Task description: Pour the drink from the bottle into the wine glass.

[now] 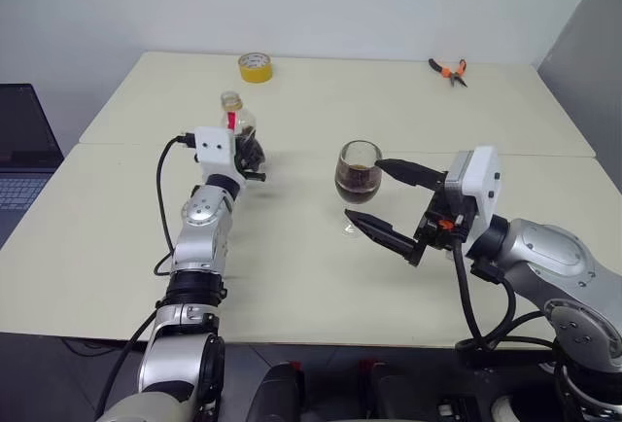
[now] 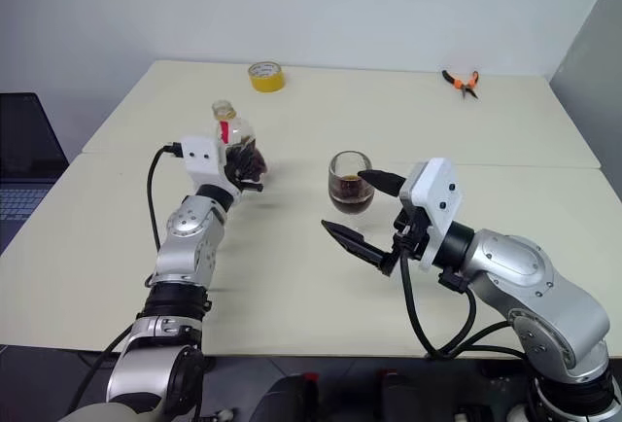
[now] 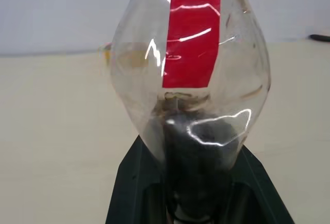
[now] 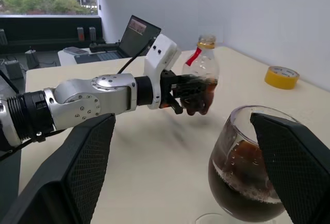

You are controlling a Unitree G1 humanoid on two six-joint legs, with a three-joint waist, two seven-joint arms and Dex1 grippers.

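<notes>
While left gripper is in motion left of centre, clamped on bottle, bottle upright, little drink left at bottom. Wine glass mid-frame on table, half full of dark drink. Right gripper fingers spread wide, 1 each side of glass bowl, contact unclear. Tape roll, pliers at far edge.

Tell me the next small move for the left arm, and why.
Probably lower the bottle to the table and release it. The wine glass already holds dark drink, only a little remains low in the bottle, and the left gripper, shut on it, holds it upright away from the glass. The open right gripper brackets the glass.
</notes>
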